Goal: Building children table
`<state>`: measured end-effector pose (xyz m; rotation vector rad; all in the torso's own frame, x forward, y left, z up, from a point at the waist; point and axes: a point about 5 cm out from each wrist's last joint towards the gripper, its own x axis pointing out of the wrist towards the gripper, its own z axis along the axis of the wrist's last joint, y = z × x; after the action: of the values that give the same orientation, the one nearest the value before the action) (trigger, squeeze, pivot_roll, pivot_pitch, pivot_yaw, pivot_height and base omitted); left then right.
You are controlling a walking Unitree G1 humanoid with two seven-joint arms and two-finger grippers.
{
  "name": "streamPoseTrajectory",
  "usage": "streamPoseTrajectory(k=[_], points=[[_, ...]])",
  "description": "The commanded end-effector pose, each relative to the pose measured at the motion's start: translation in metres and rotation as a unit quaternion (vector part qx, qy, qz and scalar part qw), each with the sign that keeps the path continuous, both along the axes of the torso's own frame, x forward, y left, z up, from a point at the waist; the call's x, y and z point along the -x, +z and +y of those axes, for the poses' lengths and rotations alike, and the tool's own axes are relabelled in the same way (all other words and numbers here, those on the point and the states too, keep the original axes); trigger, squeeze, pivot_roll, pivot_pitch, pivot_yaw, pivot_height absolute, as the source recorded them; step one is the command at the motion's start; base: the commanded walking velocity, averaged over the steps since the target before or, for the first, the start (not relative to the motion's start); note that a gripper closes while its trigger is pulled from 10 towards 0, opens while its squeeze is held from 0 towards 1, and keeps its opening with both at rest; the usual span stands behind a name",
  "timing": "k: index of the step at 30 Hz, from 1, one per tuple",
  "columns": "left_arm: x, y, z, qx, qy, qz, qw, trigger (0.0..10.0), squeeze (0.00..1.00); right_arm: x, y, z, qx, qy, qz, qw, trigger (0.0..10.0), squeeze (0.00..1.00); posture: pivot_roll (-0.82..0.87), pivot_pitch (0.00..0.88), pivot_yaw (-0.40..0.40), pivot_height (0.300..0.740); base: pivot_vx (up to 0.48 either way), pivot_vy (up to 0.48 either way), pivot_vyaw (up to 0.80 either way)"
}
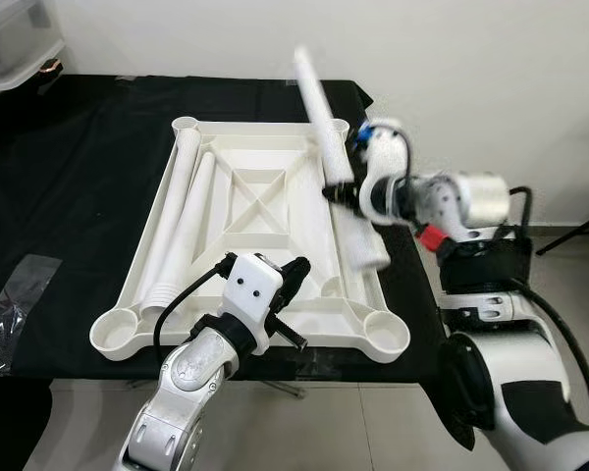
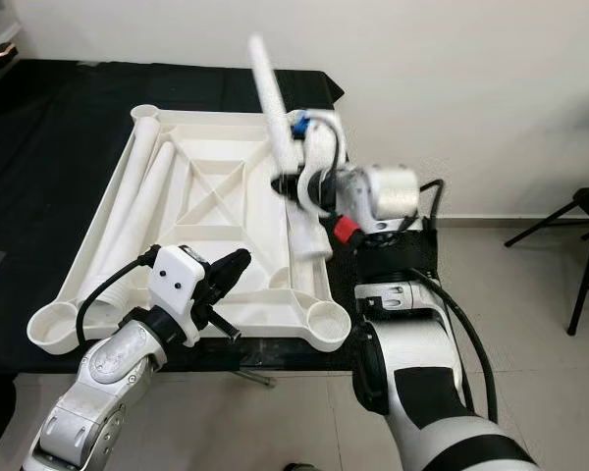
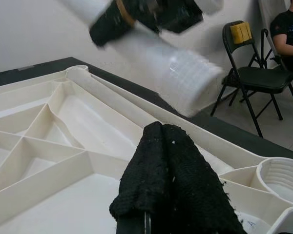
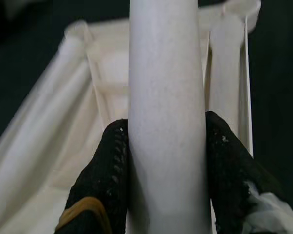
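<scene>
The white plastic table top lies upside down on the black cloth-covered table, with two white plastic tube legs lying inside along its left edge. The right gripper is clamped around a third white tube leg, holding it tilted above the right edge. The left gripper hovers over the near rim, its fingers pressed together with nothing between them.

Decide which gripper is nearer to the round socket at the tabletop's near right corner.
Left. The left gripper hovers over the tabletop's near edge, just beside that socket. The right gripper, holding a leg, is farther back along the right side.
</scene>
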<state>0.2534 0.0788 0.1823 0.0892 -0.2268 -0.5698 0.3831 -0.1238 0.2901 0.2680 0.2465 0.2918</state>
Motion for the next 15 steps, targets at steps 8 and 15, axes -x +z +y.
streamPoseTrajectory(k=[8,15], points=[[-0.005,0.002,0.01,0.03,0.027,0.005,0.999,10.0,0.0,0.014,0.033,-0.032,-0.053,-0.035,-0.25,0.966,10.0,0.0,-0.07,0.118,-0.036,0.74,0.0,0.0,0.0],[-0.014,0.01,0.022,0.112,0.066,0.019,0.991,10.0,0.0,0.055,0.049,-0.04,-0.239,0.158,-0.385,0.877,0.0,0.0,-0.06,0.113,-0.02,0.74,0.0,0.0,0.0]])
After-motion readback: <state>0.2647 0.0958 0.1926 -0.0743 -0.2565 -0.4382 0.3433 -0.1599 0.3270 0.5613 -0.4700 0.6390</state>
